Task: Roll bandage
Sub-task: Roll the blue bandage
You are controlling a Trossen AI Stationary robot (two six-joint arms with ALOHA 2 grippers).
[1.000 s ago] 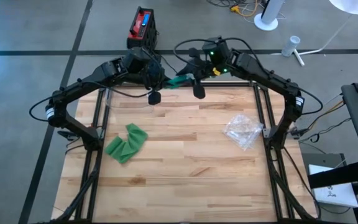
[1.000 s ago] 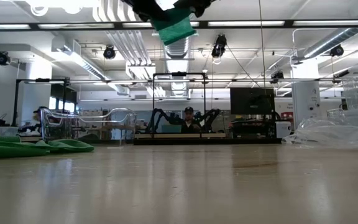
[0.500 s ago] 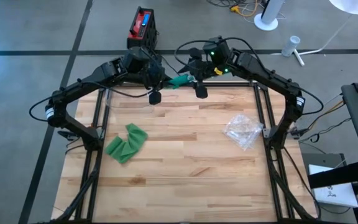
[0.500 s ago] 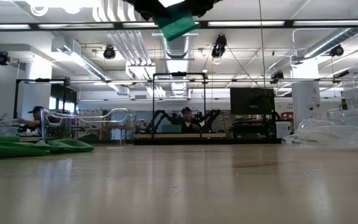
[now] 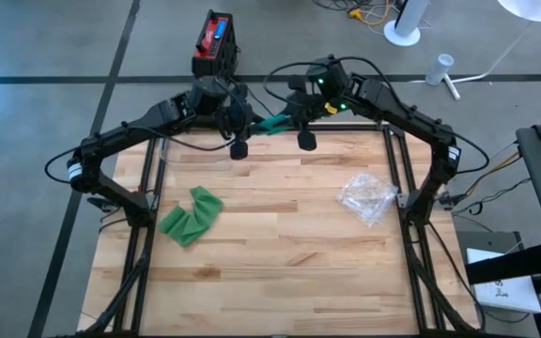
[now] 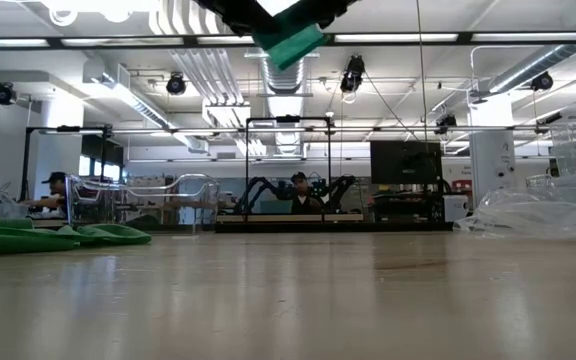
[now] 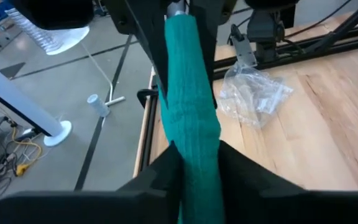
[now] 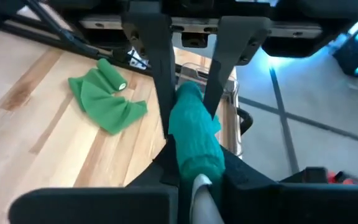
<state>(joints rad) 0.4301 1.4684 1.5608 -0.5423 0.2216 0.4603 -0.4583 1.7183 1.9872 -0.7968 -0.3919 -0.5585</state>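
Both arms up at far table edge, above the wood. Bandage hangs in air btwn them, a green rolled strip held at each end. Left gripper has one end, fingers opening around the cloth; right gripper clamps the other end, jaws nearly closed on it. Second bandage lies loose on table, left side. Plastic bag on right side.

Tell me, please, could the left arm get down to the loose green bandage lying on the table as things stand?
Probably not yet: the left gripper is raised, opening around the teal bandage that the right gripper also grips. The loose green bandage lies unobstructed.
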